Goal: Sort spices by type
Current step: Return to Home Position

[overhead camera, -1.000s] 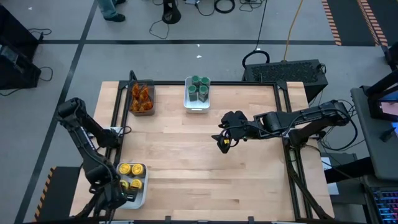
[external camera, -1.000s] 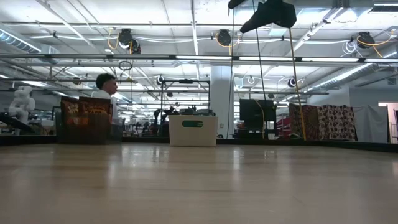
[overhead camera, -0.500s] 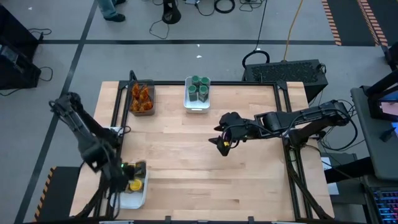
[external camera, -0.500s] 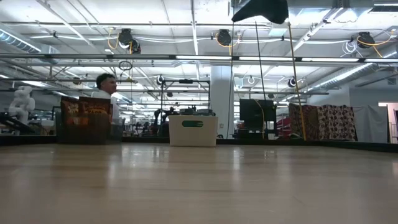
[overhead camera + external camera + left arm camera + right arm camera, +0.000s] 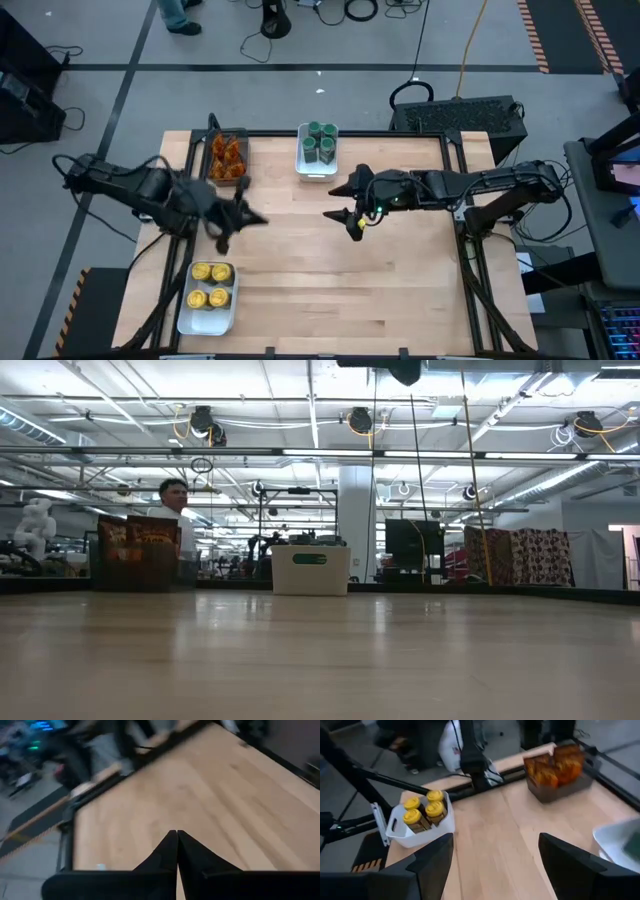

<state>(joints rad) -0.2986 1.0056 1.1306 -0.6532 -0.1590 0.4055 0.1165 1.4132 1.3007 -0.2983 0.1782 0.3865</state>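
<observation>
In the high view, yellow-lidded jars [image 5: 210, 284] stand in a white tray [image 5: 190, 320] at the near left. Green-lidded jars [image 5: 319, 141] stand in a white tray [image 5: 318, 173] at the far edge. Orange-brown pieces [image 5: 228, 155] lie in a dark bin [image 5: 212, 178] beside it. My left gripper [image 5: 255, 218] is shut and hovers over bare wood left of the middle; its wrist view shows the fingertips [image 5: 176, 834] meeting. My right gripper [image 5: 336, 200] is open above the table's middle. Its wrist view [image 5: 495, 840] looks at the yellow-lidded jars [image 5: 425, 811] and the orange-brown pieces [image 5: 554, 766].
Bare wood lies between the three containers and across the table's near and right parts. In the low view the dark bin [image 5: 138, 552] and the white tray [image 5: 310, 570] stand at the far edge, with a person [image 5: 176, 500] in the room behind them.
My left arm has swung up from the near left corner, past the tray of yellow-lidded jars, and now reaches toward the table's middle. My right gripper has drifted slightly left and risen a little, nearly leaving the top of the low view.
</observation>
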